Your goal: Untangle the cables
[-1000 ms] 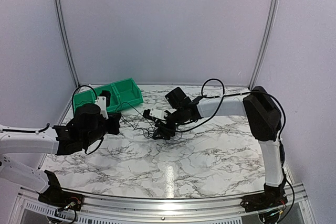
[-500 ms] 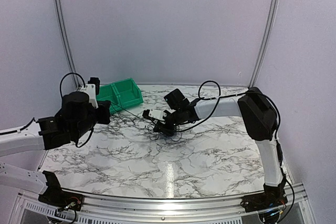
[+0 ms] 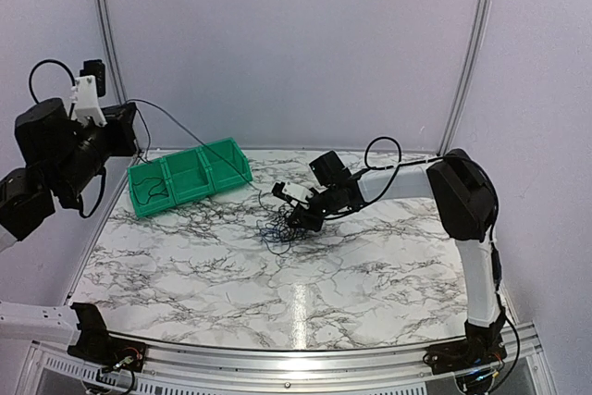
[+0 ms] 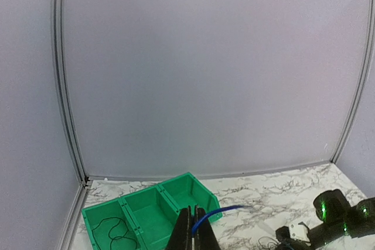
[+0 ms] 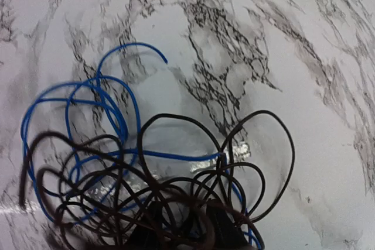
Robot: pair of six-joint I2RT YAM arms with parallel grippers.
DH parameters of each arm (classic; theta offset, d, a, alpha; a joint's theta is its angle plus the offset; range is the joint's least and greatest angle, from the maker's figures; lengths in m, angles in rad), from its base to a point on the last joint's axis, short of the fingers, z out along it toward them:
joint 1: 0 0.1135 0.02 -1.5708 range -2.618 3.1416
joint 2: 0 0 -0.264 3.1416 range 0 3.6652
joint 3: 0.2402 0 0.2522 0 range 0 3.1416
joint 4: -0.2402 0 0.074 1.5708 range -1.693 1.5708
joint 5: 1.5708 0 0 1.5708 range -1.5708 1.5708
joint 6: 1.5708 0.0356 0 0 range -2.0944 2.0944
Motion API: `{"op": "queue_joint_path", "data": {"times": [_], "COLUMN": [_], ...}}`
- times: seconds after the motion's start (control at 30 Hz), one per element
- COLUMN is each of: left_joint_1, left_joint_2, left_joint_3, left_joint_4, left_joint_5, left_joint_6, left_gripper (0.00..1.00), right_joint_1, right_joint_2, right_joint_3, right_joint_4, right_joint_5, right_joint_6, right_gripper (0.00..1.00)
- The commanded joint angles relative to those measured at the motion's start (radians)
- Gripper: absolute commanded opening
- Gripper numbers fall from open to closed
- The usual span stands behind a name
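Observation:
The cables lie as a loose tangle [image 3: 277,231] of thin black and blue wires on the marble table [image 3: 370,275]. In the right wrist view the tangle [image 5: 152,174] fills the lower frame. My right gripper [image 3: 301,219] sits low at its right edge. Its jaws [image 5: 187,226] stand slightly open, with wires crossing over and between the fingers. My left gripper [image 3: 131,110] is raised high at the far left. It [image 4: 192,232] is shut on one blue cable [image 4: 220,211]. That cable [image 3: 199,145] runs down in a long line, its end free of the tangle.
A green three-compartment bin [image 3: 190,178] stands at the back left of the table. Its left compartment holds a small black coil [image 4: 114,231]; the other two compartments of the bin [image 4: 135,194] look bare. Pale walls close in the back and sides.
My left arm has risen up and to the left, drawing one cable out of the tangle over the bin. My right gripper has shifted slightly right at the tangle.

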Motion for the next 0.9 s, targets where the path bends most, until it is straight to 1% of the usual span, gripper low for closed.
{"op": "queue_joint_path", "data": {"times": [0.0,0.1,0.33,0.47,0.57,0.7,0.77,0.8,0.83,0.87], "left_joint_1": [0.003,0.003,0.003,0.002,0.002,0.009,0.017,0.022,0.031,0.043], "left_joint_2": [-0.003,0.000,0.011,0.039,0.065,0.110,0.138,0.154,0.171,0.186], "left_joint_3": [0.009,0.012,0.049,0.074,0.089,0.105,0.118,0.125,0.132,0.140], "left_joint_4": [0.018,0.018,0.012,-0.023,-0.050,-0.080,-0.104,-0.115,-0.127,-0.139], "left_joint_5": [-0.038,-0.035,-0.036,-0.041,-0.044,-0.044,-0.027,-0.013,0.004,0.025], "left_joint_6": [0.015,0.013,0.034,0.034,0.034,0.008,-0.009,-0.018,-0.031,-0.046], "left_gripper": [0.00,0.00,0.00,0.00,0.00,0.00,0.00,0.00,0.00,0.00], "right_joint_1": [-0.012,-0.013,-0.020,-0.022,-0.024,-0.031,-0.044,-0.047,-0.056,-0.065], "right_joint_2": [0.017,0.016,0.011,-0.045,-0.119,-0.234,-0.293,-0.320,-0.347,-0.370], "right_joint_3": [-0.006,-0.008,-0.009,-0.014,-0.014,-0.014,-0.017,-0.020,-0.025,-0.030], "right_joint_4": [-0.075,-0.076,-0.099,-0.129,-0.158,-0.201,-0.219,-0.228,-0.235,-0.244], "right_joint_5": [0.028,0.026,0.014,0.009,-0.001,-0.021,-0.035,-0.040,-0.045,-0.051], "right_joint_6": [0.016,0.019,0.021,0.014,0.004,-0.010,-0.011,-0.009,-0.008,-0.007], "right_gripper": [0.30,0.31,0.26,0.28,0.32,0.43,0.48,0.54,0.57,0.58]}}
